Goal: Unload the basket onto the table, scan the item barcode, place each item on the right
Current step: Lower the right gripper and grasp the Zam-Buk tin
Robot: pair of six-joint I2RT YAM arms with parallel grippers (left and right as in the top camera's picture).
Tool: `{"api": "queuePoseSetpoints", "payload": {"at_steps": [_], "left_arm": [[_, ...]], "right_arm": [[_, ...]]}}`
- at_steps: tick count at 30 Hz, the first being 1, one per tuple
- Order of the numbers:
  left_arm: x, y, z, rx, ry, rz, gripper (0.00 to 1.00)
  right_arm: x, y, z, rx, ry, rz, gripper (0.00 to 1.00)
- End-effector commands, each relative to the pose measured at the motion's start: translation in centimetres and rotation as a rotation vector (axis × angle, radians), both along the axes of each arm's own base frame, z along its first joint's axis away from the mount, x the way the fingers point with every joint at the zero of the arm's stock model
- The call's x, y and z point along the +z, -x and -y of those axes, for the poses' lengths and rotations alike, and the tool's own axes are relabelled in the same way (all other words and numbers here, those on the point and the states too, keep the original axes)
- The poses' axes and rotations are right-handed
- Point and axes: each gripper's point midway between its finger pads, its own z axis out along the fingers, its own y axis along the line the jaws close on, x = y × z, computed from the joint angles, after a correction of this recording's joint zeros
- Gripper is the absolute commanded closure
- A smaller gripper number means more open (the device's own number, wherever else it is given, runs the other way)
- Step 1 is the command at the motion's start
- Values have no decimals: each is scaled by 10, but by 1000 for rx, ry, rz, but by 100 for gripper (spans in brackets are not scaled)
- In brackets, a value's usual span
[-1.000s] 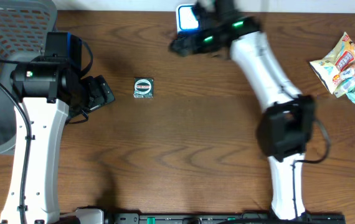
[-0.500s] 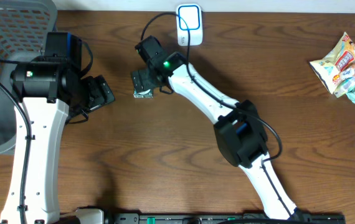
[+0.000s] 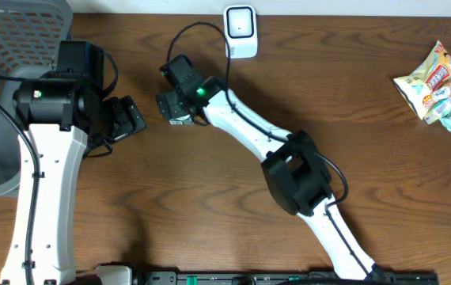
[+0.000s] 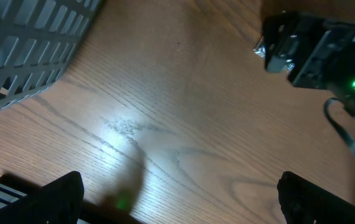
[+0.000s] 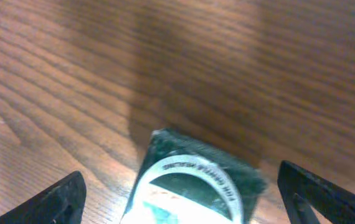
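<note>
Right jaws: released and spread wide, one on each side of the packet. In the right wrist view we see no pad touching it. The right gripper hangs tilted over it.
Why so: we judge the straddle sets up a pinch across two opposite edges, so the packet can be lifted and turned.
Left jaws: released too, with nothing between them. The left gripper hovers over bare table at 9 o'clock of the packet, near but apart.
Why so: probably kept to the side to leave the right arm room.
Packet: small, dark and squarish, lying flat on the wood with a white ring label up. Overhead it sits at about 10 o'clock of the table's middle. We cannot tell whether its barcode is on the upper face or underneath.
Scanner: white unit at the 12 o'clock edge, at 1 o'clock of the packet and well apart.
Basket: grey mesh in the far 10 o'clock corner, behind the left arm.
Snack bags: heap at 2 o'clock, well apart from everything.
Step in hand: the grasp is not yet made and the whole scan lies ahead.
Next calls for: close, lift, carry toward 1 o'clock, then turn the coded face to the scanner.
Risk: the packet is thin and low, so the pads may skid over it or shove it along the wood.
</note>
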Motion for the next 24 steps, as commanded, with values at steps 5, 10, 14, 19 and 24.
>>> {"api": "queuePoseSetpoints", "payload": {"at_steps": [5,10,14,19,24], "left_arm": [[-1,1,-1,11,-4,-10,2],[-1,1,-1,11,-4,-10,2],[-1,1,-1,11,-4,-10,2],[-1,1,-1,11,-4,-10,2],[-1,1,-1,11,-4,-10,2]], "right_arm": [[-39,4,26,-118,142,-27,14],[-41,6,42,-144,203,-33,24],[-30,9,61,-166,266,-45,32],[-7,14,78,-113,343,-33,33],[15,22,86,-41,389,-27,44]]}}
